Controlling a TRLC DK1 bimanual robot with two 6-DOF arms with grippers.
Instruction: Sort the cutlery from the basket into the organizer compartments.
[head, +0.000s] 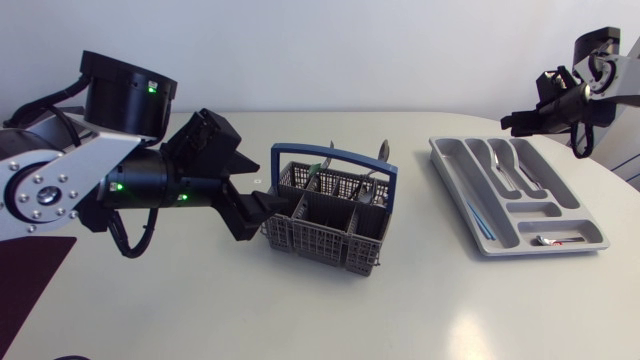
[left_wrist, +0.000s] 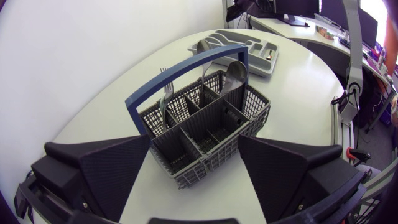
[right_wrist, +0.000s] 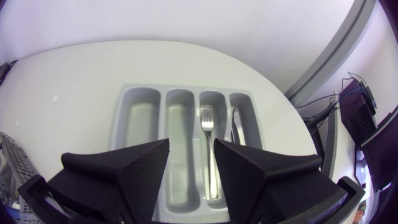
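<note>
The grey cutlery basket (head: 322, 236) with its blue handle (head: 335, 156) stands mid-table, holding several pieces, among them spoons (left_wrist: 236, 71) and a fork (left_wrist: 166, 93). My left gripper (head: 264, 207) is open at the basket's left end; in the left wrist view the basket (left_wrist: 205, 163) lies just ahead of the left gripper (left_wrist: 194, 148), with no piece between the fingers. The grey organizer (head: 455, 166) lies at the right with a fork (right_wrist: 207, 123) and other pieces in its compartments. My right gripper (right_wrist: 191, 149) hovers open above the organizer (right_wrist: 140, 118), holding nothing.
A small piece (head: 549, 240) lies in the organizer's near cross compartment, and a thin bluish piece (head: 481, 218) in its long left one. The right gripper (head: 522, 121) hangs above the organizer's far end. A dark mat (head: 25, 275) covers the table's left corner.
</note>
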